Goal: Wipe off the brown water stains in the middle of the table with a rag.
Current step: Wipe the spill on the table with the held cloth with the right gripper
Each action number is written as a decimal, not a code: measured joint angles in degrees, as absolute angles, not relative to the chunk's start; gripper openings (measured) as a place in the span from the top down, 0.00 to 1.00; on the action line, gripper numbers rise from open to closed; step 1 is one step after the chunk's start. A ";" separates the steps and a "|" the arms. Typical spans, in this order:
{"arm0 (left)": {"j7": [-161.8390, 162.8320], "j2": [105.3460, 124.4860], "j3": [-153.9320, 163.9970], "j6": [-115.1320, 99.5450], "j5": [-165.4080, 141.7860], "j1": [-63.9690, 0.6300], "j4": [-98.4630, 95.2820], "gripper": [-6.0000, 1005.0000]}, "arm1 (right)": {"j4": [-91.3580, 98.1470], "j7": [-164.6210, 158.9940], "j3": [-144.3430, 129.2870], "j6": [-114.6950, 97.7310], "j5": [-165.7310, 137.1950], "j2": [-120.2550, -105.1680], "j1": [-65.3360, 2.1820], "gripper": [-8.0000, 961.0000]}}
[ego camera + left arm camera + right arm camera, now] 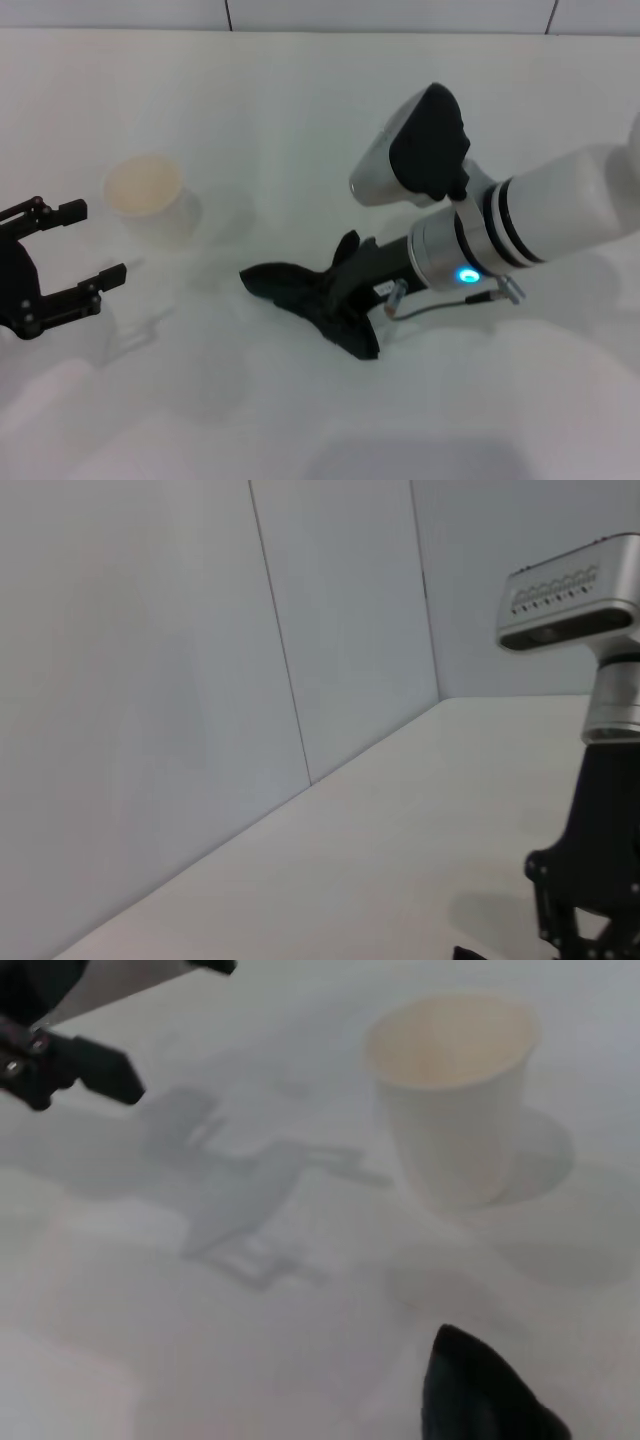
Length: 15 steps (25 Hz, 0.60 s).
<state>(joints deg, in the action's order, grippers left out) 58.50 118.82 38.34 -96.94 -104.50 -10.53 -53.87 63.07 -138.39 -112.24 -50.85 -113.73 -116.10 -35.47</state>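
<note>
The black rag (290, 288) lies spread on the white table (300, 120) near its middle. My right gripper (338, 290) reaches in from the right, low on the table, and is shut on the rag. A corner of the rag also shows in the right wrist view (480, 1390). No brown stain shows in any view; the rag may cover it. My left gripper (102, 242) hovers at the left edge, open and empty, and also shows in the right wrist view (70, 1060).
A pale plastic cup (148, 192) stands upright at the back left, between the two grippers; it also shows in the right wrist view (455, 1100). A tiled wall (200, 680) runs along the table's far edge. The right arm (595, 870) shows in the left wrist view.
</note>
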 joint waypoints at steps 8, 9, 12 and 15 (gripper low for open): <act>57.90 118.82 38.41 -97.18 -104.57 -10.55 -53.88 0.24 | 66.96 -140.30 -114.29 -55.18 -114.13 -115.98 -34.21 0.90; 57.90 118.82 38.41 -97.20 -104.58 -10.55 -53.88 0.24 | 67.28 -140.29 -114.16 -55.14 -114.22 -115.95 -34.04 0.89; 57.90 118.82 38.41 -97.26 -104.63 -10.55 -53.88 0.24 | 67.28 -140.04 -112.62 -54.80 -114.57 -115.68 -34.22 0.90; 57.91 118.82 38.40 -97.30 -104.68 -10.55 -53.83 0.24 | 66.33 -139.96 -109.98 -54.67 -117.08 -115.70 -34.54 0.90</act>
